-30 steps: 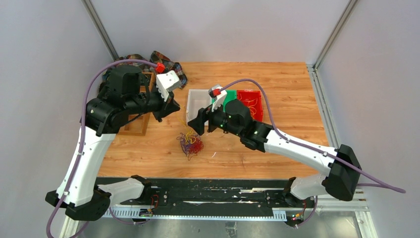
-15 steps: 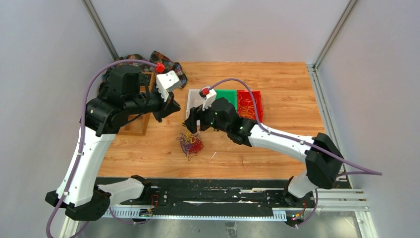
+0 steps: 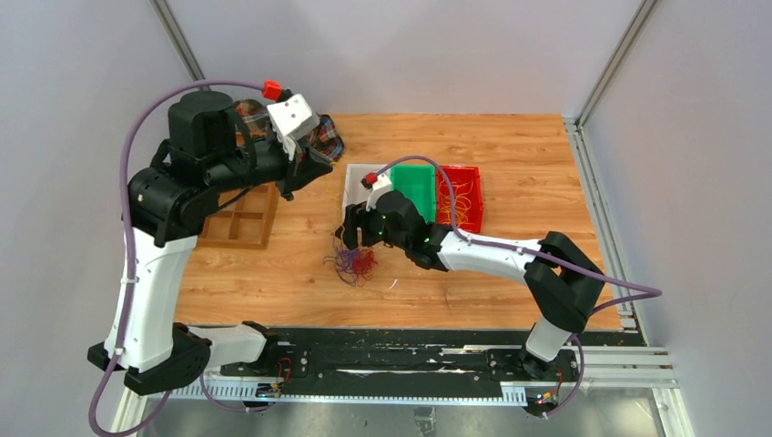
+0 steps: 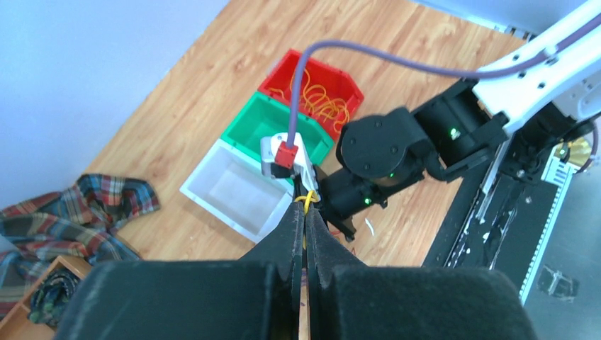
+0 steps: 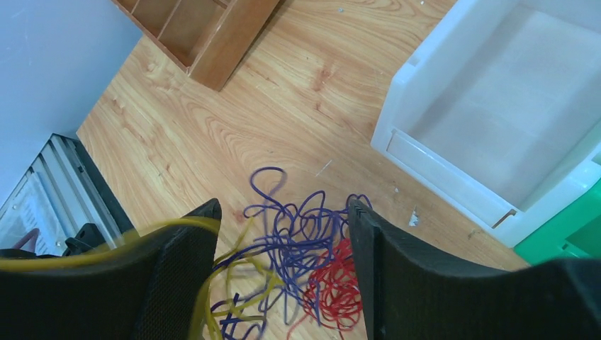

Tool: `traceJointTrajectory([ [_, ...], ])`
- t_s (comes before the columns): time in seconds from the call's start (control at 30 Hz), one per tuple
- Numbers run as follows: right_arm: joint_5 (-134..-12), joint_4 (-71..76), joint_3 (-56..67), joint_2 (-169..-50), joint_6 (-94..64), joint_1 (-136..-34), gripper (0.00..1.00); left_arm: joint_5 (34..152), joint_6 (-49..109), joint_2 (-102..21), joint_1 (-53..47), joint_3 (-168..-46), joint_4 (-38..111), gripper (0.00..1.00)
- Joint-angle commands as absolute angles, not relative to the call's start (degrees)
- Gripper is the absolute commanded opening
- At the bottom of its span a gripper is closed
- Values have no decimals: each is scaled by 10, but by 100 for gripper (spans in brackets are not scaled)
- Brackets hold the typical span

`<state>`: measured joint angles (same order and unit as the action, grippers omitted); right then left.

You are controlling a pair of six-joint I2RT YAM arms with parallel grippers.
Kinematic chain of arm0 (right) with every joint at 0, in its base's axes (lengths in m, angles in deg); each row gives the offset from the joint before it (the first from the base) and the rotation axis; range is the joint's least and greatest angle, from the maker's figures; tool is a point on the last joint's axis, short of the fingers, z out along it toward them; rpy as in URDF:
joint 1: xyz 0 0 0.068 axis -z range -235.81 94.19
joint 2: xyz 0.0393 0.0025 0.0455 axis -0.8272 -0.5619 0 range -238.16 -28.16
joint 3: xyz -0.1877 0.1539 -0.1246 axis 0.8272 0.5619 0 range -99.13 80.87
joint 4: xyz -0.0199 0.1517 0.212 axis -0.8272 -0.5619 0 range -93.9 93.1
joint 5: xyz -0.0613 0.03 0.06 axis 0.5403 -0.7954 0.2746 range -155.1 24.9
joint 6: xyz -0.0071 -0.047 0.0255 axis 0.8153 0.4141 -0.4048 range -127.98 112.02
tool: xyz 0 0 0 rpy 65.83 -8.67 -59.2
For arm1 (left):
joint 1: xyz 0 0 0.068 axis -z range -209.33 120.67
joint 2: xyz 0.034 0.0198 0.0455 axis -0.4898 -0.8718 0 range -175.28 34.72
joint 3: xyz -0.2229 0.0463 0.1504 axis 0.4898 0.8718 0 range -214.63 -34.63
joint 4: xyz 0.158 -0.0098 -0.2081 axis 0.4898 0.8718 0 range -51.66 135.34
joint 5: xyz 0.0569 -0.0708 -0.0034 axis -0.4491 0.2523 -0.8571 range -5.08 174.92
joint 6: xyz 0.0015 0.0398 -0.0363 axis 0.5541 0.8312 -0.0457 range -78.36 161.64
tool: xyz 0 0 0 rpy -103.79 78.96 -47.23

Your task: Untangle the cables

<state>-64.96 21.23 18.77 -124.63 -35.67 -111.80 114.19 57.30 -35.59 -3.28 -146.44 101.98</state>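
Three colours of cables point(image 5: 298, 248) lie tangled below the open right jaws.

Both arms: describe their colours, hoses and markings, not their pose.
The left arm and right arm match: white links, black joint housings, each with a purple hose ending in a red plug at a white wrist block. Small green lights glow on the right arm's joints. The fingers are matte black.

Right tool point(image 3: 350, 237) — above cables point(image 3: 353, 266) (tangled)
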Motion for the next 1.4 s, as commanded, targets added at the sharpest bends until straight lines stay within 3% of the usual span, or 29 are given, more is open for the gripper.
traceJointTrajectory([
  [0.0, -627, 254, 219, -1264, -368, -1125, 66, 1172, 543, -367, -28, -1535, 1014, 1],
  [0.57, -610, 261, 281, -1289, -394, -1124, 63, 1015, 639, -434, -27, -1775, 1007, 0],
  [0.8, -607, 263, 306, -1288, -406, -1125, 63, 922, 660, -332, -27, -1617, 752, 1],
  [1.1, -604, 259, 324, -1268, -416, -1122, 72, 809, 656, -309, -28, -1583, 553, 0],
  [1.37, -605, 258, 330, -1224, -405, -1119, 73, 852, 618, -333, -28, -1626, 623, 1],
])
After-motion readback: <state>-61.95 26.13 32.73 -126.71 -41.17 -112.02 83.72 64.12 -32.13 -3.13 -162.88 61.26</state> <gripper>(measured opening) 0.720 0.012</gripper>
